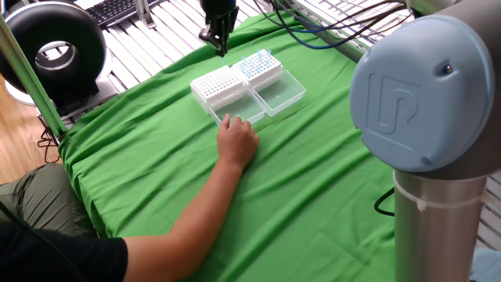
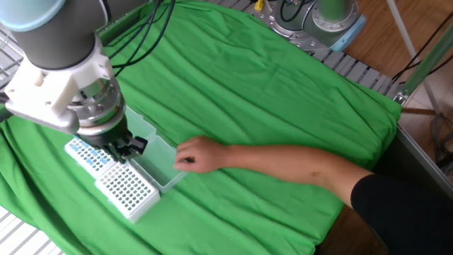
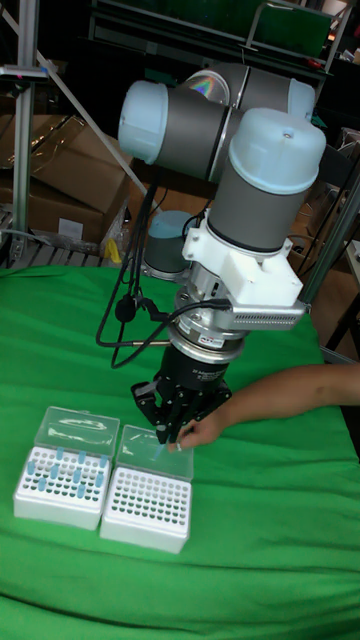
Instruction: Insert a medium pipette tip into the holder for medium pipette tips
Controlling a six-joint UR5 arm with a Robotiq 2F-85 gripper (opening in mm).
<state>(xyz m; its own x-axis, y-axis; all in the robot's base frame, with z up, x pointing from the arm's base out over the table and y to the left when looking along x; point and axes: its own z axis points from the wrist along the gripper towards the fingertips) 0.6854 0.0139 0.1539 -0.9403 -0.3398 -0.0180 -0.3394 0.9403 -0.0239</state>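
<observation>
- The robot's hand (image 3: 168, 432) hangs just above the open lids; I can't tell its grip.
- The holder for medium pipette tips (image 3: 147, 508) sits on the green-draped table (image 2: 283, 99), beside its twin rack (image 3: 62, 484).
- A person's hand (image 1: 237, 139) touches its lid.

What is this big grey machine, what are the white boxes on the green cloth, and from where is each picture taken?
The machine is a robot arm, grey with pale blue caps. At its end is a black two-finger hand, pointing down over the boxes. A thin pipette tip seems to hang between its fingers, but it is too small to be sure.

The three pictures show one moment. One fixed view looks across the table from the person's side, past the robot's joint. The other fixed view looks down from the opposite side. The tall view faces the robot from the front.

On the green cloth stand two white racks, side by side, with clear lids folded open. One rack holds blue tips; the other rack shows only empty holes. A person's hand rests at an open lid.
</observation>
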